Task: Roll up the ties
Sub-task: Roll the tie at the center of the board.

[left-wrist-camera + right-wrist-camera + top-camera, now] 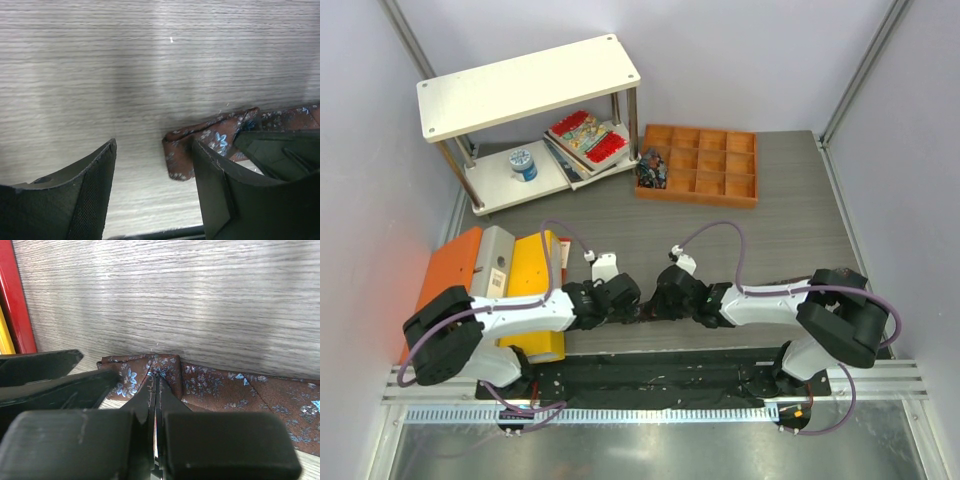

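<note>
1. The tie [215, 385], brown with small pale-blue flowers, lies flat along the near edge of the desk [150, 60], roughly midway between its left and right edges. Its folded end sits between the two arms.
2. The right pincer [156, 376] is closed on that folded end, with the fabric nipped at its very tips. A shallow, firm nip like this looks right for starting a tight first turn.
3. The left pincer [155, 145] is open and holds nothing. One finger [215, 190] is just beside the tie's end.
4. The left pincer should probably take or brace the end next to the right one, so the fold turns squarely instead of skewing.
5. Roll along the tie's length toward the right edge of the desk, with the side edges stacked. The cloth looks slick and would likely telescope if the tension slackens.
6. The pincers work very near each other, so move slowly to avoid a knock.
7. The arm hides how far the tie runs.
</note>
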`<state>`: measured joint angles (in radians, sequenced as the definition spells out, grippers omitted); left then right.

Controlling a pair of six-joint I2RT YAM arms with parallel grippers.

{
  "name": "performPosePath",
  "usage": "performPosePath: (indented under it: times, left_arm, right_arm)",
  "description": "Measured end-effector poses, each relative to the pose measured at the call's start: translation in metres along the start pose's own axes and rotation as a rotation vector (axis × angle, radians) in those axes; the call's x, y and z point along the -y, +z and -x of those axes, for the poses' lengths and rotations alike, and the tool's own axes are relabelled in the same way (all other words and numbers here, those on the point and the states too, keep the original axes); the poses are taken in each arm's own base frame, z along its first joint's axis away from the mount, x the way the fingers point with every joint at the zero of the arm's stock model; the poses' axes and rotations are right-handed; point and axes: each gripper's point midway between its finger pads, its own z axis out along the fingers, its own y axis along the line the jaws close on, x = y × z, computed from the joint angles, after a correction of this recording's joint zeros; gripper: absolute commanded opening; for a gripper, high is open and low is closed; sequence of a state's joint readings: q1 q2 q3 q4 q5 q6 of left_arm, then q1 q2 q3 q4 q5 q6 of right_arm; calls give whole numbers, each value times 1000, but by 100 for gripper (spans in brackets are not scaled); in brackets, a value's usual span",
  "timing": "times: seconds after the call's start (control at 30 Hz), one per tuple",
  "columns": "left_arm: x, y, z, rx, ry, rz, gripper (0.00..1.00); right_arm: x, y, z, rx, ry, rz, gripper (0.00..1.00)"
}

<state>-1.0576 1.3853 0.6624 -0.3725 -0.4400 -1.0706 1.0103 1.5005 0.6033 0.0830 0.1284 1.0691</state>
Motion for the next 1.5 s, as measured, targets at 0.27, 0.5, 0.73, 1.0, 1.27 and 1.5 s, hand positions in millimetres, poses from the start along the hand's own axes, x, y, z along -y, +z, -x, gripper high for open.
performPosePath:
  times: [0.27, 0.5, 0.73, 1.0, 1.27, 1.5]
  left_arm:
    - [0, -22, 9, 13, -59, -37, 57]
    - [-7, -19, -4, -20, -70, -48, 54]
    - [1, -8, -14, -51, -70, -74, 52]
    - [19, -2, -11, -35, -99, -135, 45]
    - [28, 4, -11, -33, -127, -156, 1]
    - [29, -2, -7, -54, -100, -118, 0]
  right_arm:
    - [1, 0, 0, 1, 10, 1, 1]
    - [1, -1, 0, 3, 16, 6, 1]
    - [1, -1, -1, 3, 17, 5, 1]
    - [2, -1, -1, 5, 26, 6, 1]
    - [4, -1, -2, 8, 34, 11, 1]
    - [3, -2, -2, 11, 45, 25, 1]
